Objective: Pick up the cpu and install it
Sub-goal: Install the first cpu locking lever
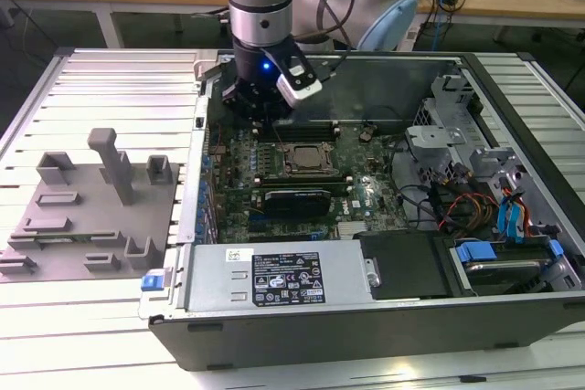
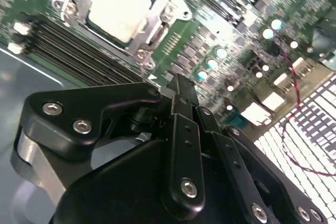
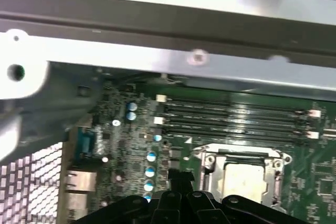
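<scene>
The cpu (image 1: 304, 160) lies flat inside the metal socket frame on the green motherboard (image 1: 366, 191), its silvery top facing up. Both wrist views show it too, the cpu (image 2: 123, 6) bright and pale in its frame, the cpu (image 3: 244, 179) close beside the black gripper linkage. My gripper (image 1: 260, 114) hangs over the board a little behind the socket and toward the exterior view's left, apart from the chip. Its black fingers (image 2: 181, 103) are pressed together with nothing between them, so the gripper (image 2: 178, 83) is shut and empty.
The open computer case (image 1: 260, 204) has raised walls around the board. Memory slots (image 3: 236, 114) run beside the socket. A power supply (image 1: 274, 280) fills the near side, with drive bays and cables (image 1: 475, 207) at the exterior view's right. A grey fixture block (image 1: 91, 198) sits outside the case.
</scene>
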